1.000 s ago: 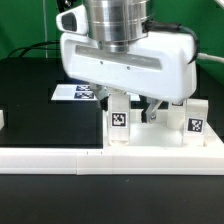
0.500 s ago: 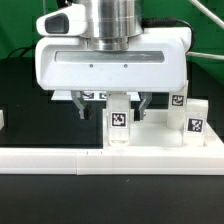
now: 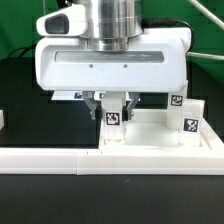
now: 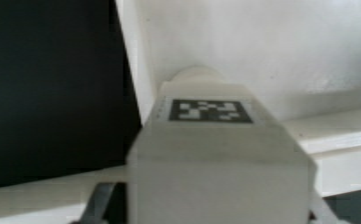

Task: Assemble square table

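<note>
We see the robot's two-finger hand (image 3: 112, 103) low over a black bench (image 3: 30, 100), its dark fingers closed on either side of a small white block leg (image 3: 114, 122) that bears a black-and-white tag. The wrist view confirms the grip — the tagged leg (image 4: 212, 130) fills the frame between the fingers.

The leg stands upright at the left end of the white plastic square tray-like top (image 3: 150, 140), which lies flat in the exterior view's right half, just behind a long white low rail (image 3: 60, 158) running along the near edge. Whether the leg already sits in a corner socket or merely rests on the tray, we cannot tell.

Two more tagged white legs (image 3: 192, 122) stand at the tray's far right side, one just behind the other. A flat white marker board (image 3: 68, 97) lies on the bench further back, mostly hidden by the hand.

We judge the assembly to be well along — one leg is in hand, and the other two look fixed in the top's corners.
</note>
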`<state>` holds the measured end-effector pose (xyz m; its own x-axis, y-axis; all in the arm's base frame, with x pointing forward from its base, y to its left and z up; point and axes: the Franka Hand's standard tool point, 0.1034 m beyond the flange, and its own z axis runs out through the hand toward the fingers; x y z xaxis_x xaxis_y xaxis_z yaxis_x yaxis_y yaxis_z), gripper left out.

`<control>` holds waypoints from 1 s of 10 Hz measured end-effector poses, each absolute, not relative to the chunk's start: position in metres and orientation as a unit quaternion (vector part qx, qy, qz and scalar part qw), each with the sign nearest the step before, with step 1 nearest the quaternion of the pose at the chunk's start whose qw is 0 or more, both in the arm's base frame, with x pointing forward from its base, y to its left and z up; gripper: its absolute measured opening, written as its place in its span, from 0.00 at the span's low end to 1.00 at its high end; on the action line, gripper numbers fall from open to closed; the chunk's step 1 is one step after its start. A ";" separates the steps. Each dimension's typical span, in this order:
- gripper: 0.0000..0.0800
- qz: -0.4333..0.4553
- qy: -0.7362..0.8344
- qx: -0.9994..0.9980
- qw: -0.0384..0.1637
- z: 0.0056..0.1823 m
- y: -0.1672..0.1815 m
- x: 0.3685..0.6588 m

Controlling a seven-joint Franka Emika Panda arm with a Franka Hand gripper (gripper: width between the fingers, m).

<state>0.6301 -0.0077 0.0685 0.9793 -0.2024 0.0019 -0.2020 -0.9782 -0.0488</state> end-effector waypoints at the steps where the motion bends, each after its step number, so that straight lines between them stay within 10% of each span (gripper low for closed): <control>1: 0.36 -0.003 0.102 -0.995 0.024 0.068 -0.008 0.630; 10: 0.36 -0.005 0.296 -0.954 0.040 0.067 -0.007 0.633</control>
